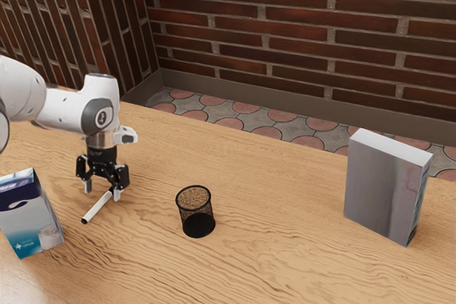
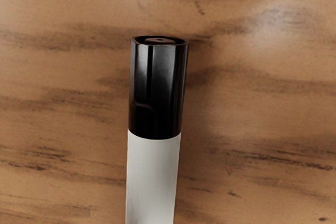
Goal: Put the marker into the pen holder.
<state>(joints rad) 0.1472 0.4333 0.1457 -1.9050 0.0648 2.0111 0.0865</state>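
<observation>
- One gripper (image 1: 103, 191) hangs low at the left of the exterior view, its fingers (image 1: 117, 194) standing apart with nothing clamped between them.
- Just beneath it is the marker (image 1: 97, 207), slanting across the table (image 1: 285, 265) toward the lower left of the frame. Its black cap (image 2: 157, 85) is at the end nearer the hand; whether a fingertip touches the barrel I cannot tell.
- Grasping looks like the step in hand. The next move calls for settling around the barrel, closing from both sides, and checking the grip before lifting.
- Close by, at the lower left of the frame, stands a printed box (image 1: 30, 215), near the marker's far end. I would lift straight up before turning anything, so the free end doesn't knock it.
- Right of the gripper, a little left of the frame's middle, the pen holder (image 1: 195, 213) stands upright, with open wood between the two. The marker must come upright and clear the rim before being let go; a low approach could tip the holder.
- Well apart, at the frame's right, stands a grey box (image 1: 385, 186), outside that short path.
</observation>
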